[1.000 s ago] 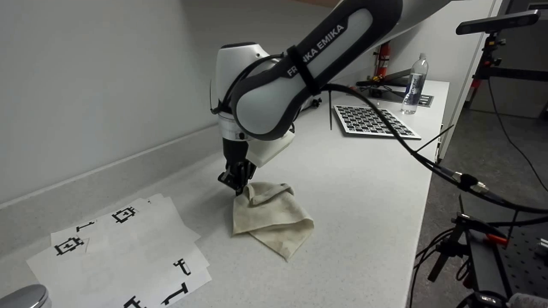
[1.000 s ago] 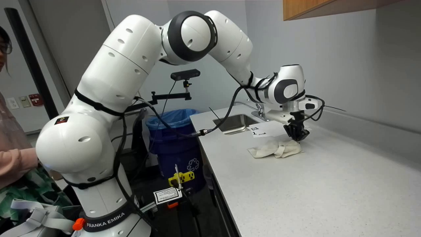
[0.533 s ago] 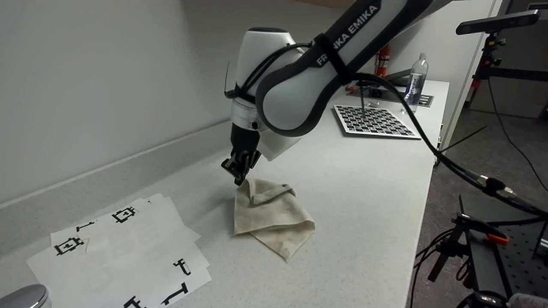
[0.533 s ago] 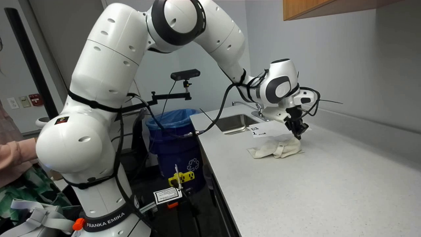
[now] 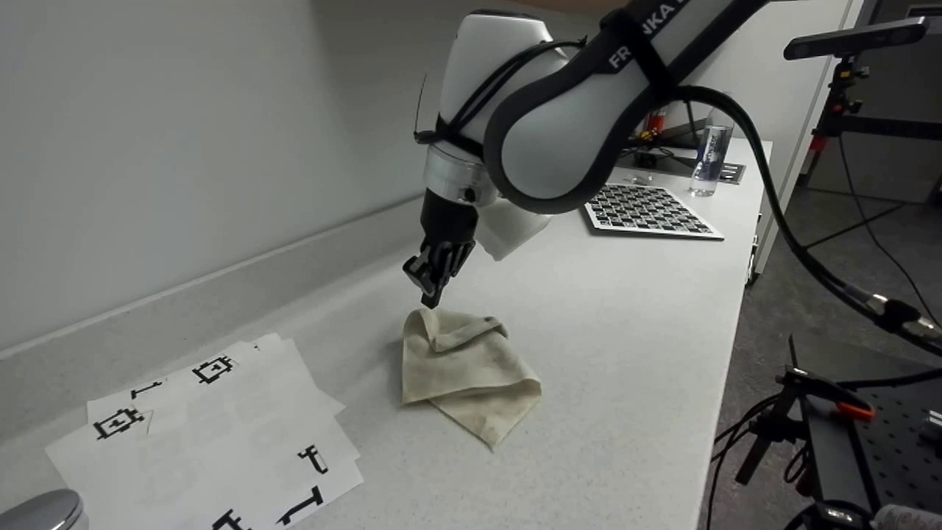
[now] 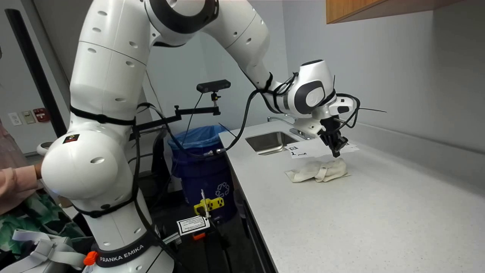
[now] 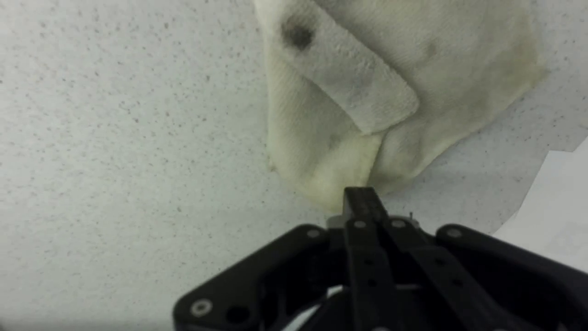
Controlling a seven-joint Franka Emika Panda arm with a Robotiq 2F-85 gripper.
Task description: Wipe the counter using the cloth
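Note:
The cream cloth [image 5: 471, 368] lies crumpled and partly folded on the pale speckled counter [image 5: 611, 353]. It also shows in an exterior view [image 6: 314, 171] and in the wrist view [image 7: 459, 69], with a dark stain on its folded-over strip. My gripper [image 5: 431, 300] is shut, its black fingertips together with nothing visible between them. It points down just above the cloth's edge on the wall side, with a small gap in both exterior views [image 6: 336, 154]. In the wrist view the fingertips [image 7: 363, 193] overlap the cloth's near corner and hide a little of it.
Printed paper sheets [image 5: 213, 434] lie beside the cloth. A patterned board [image 5: 647, 210] and a plastic bottle [image 5: 712, 154] stand farther along the counter. A raised backsplash [image 5: 184, 302] runs along the wall. A sink [image 6: 271, 142] is set into the counter.
My gripper has risen from beside the cloth's wall-side edge and shifted away from the wall, now above that edge. The cloth stays in place, its wall-side fold slightly changed.

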